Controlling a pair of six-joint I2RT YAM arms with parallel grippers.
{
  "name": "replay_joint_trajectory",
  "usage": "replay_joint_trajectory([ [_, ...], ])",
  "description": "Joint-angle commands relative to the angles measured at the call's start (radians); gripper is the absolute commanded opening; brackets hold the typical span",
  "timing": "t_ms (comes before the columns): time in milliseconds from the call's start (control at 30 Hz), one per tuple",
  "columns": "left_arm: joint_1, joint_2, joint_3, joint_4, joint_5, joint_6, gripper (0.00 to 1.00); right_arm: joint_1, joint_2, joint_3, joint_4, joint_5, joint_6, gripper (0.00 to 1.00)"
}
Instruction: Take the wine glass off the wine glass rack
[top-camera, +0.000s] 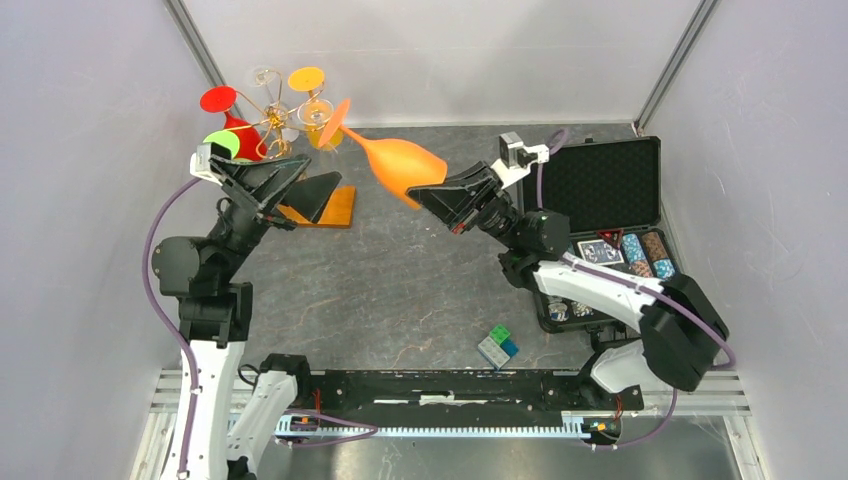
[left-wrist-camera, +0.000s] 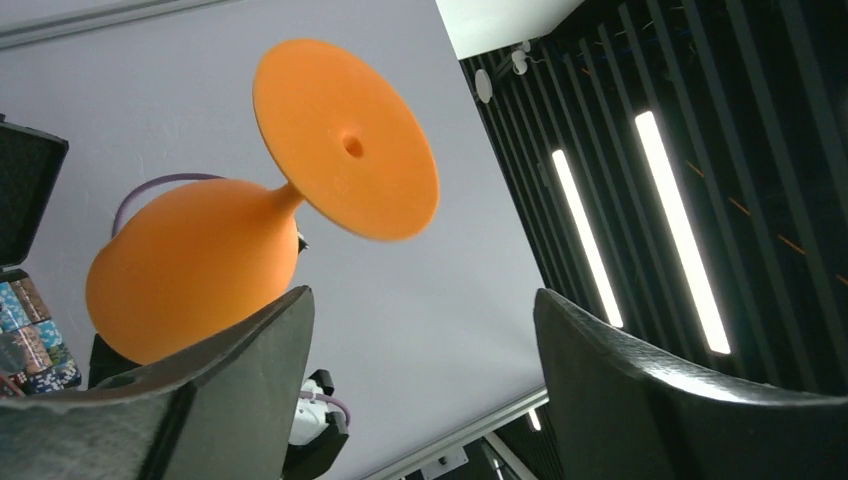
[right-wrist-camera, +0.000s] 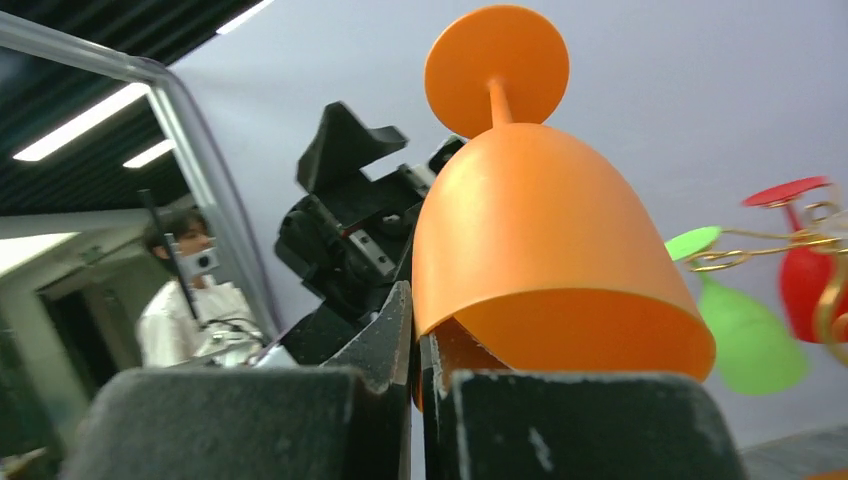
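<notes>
— Looking down from above first: where to find the matte orange plastic wine glass (top-camera: 400, 165)?

— Up in the air near the middle of the grey marbled table (top-camera: 400, 290), tipped over, round foot aimed at 10 o'clock. Foot close beside the thin gold wire rack with curled arms (top-camera: 272, 122), standing at 11 o'clock on a flat orange base (top-camera: 343, 208). Cannot tell from here whether touching.

— Held how?

— Clamped at the bowl's rim by the right gripper (top-camera: 425, 192), reaching in from 4 o'clock. Look at 8 o'clock of the glass for the left gripper (top-camera: 320, 175), over the base.

— Anything else?

— Hanging on the rack: a red glass (top-camera: 237, 125), a green one (top-camera: 222, 142), a yellow one (top-camera: 318, 130), a clear one (top-camera: 265, 77). At 3 o'clock, an open black case (top-camera: 600, 180) with poker chips (top-camera: 645, 255); at 5 o'clock, a small blue-green cube (top-camera: 497, 346).

— Moving to the left wrist?

— Shows two dark fingers (left-wrist-camera: 230, 370) spread wide with nothing between. Beyond, at 10 o'clock, the orange bowl and foot against a pale wall, touching no wire.

— And from the right wrist?

— Shows both fingers (right-wrist-camera: 385, 340) squeezed nearly together on the bowl's thin wall. At 3 o'clock, green and red glasses on gold wire, apart from the orange one. At 9 o'clock, a blurred person in white (right-wrist-camera: 195, 300).
</notes>
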Motion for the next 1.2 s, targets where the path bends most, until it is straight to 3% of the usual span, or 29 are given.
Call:
replay_joint_trajectory([
  [0,-0.002,0.015,0.033,0.011,0.084,0.202,0.96,-0.033,-0.131,-0.001,-0.284,0.055,-0.233,0.0],
  [67,-0.002,0.022,0.055,-0.069,0.119,0.339,1.0,-0.034,-0.185,0.031,-0.558,0.116,-0.397,0.0],
  [233,-0.002,0.047,0.166,-0.488,0.117,0.828,1.0,-0.034,-0.241,0.161,-1.178,0.353,-0.77,0.0],
  [367,-0.001,0.046,0.214,-0.737,-0.061,1.109,1.0,-0.034,-0.203,0.305,-1.593,0.524,-0.955,0.0],
  [500,-0.002,0.057,0.23,-0.863,-0.216,1.235,1.0,-0.048,-0.118,0.424,-1.878,0.701,-1.004,0.0],
  [800,-0.001,0.077,0.19,-0.921,-0.246,1.298,1.0,-0.188,0.125,0.57,-2.058,0.523,-1.121,0.0],
  [1167,-0.001,0.087,0.126,-0.917,-0.226,1.292,1.0,-0.245,0.417,0.84,-2.185,0.508,-1.179,0.0],
])
